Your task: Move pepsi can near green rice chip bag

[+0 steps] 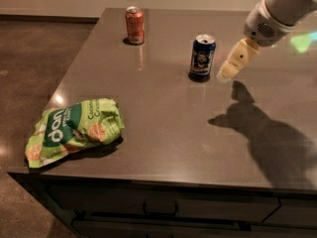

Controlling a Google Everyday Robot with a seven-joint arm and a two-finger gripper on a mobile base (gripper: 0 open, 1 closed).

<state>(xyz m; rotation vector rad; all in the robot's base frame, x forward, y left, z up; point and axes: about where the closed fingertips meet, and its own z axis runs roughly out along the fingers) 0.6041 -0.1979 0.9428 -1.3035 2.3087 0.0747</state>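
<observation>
Hovering just beside pepsi can [202,57], gripper [233,66] not touching; spread wide open. Can upright mid-table [168,138], well apart from green rice chip bag [74,130] at front corner. Likely light, rigid, slick, tippy: grasp mid-body.

The gripper [229,69] hangs just beside the pepsi can [202,56]. The chip bag [74,130] lies well apart, near the table's [163,128] front corner.
</observation>
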